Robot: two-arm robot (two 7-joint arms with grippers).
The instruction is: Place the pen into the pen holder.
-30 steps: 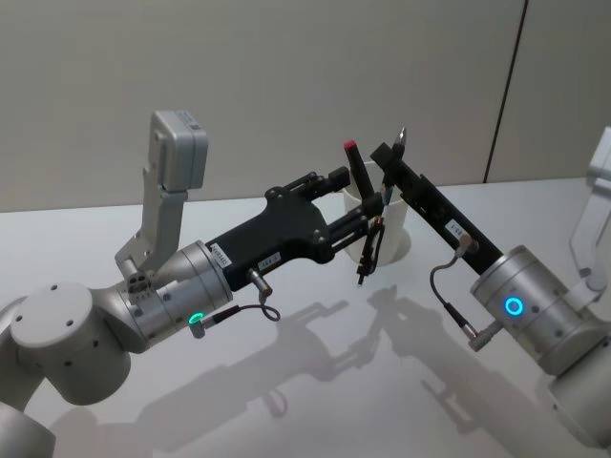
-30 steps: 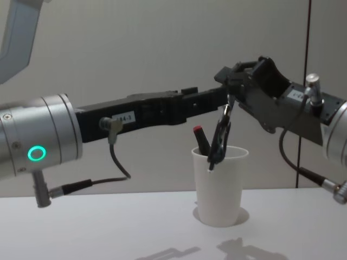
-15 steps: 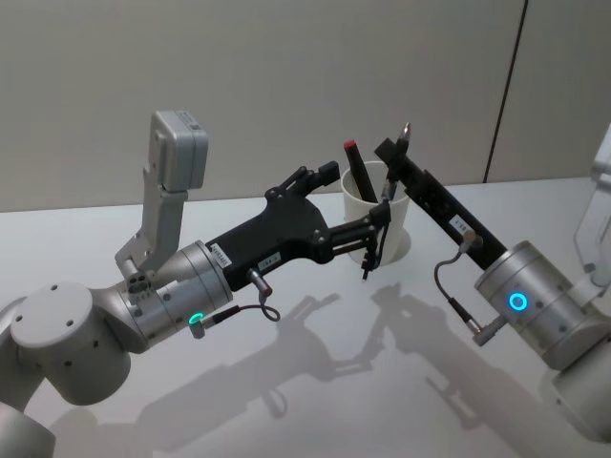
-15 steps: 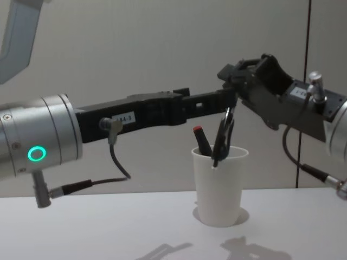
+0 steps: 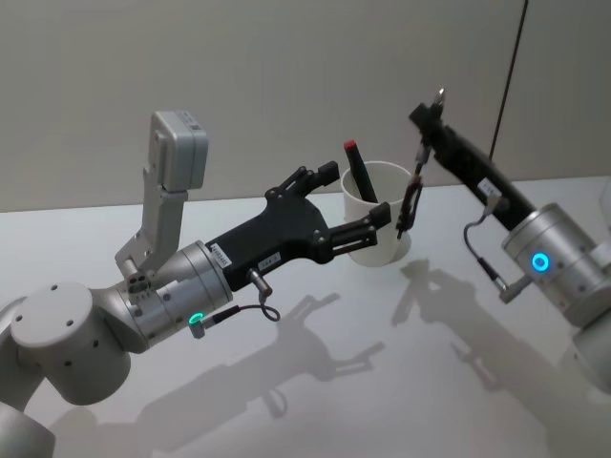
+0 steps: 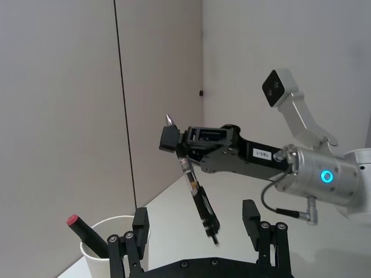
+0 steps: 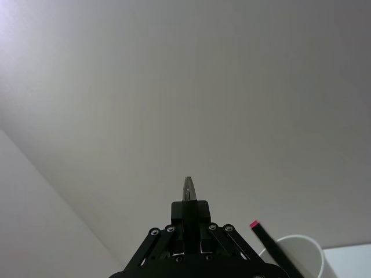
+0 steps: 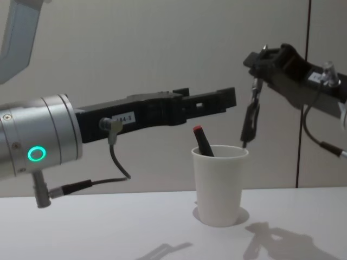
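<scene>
The white paper cup [image 5: 378,215] serving as the pen holder stands upright on the pale surface [image 5: 382,382], with a dark marker with a red cap [image 5: 359,172] leaning inside it, cap end up above the rim. The right hand [image 5: 430,113] is raised above and just to the right of the cup, its fingers closed on the upper end of the black pen [image 5: 411,200]; the pen hangs nearly vertical, its metal tip poking up past the fingers and its lower end in the air beside the cup's rim, outside the cup. In the chest view the pen [image 8: 250,116] ends about level with the rim of the cup [image 8: 219,184], though whether it touches the rim cannot be told. The left hand [image 5: 348,208] reaches in from the left above cup height with its fingers spread wide and holding nothing; one finger lies in front of the cup and the other behind it. The left wrist view shows the right hand [image 6: 173,139] gripping the pen [image 6: 197,194], which slants downward in free air, apart from the cup [image 6: 113,243].
</scene>
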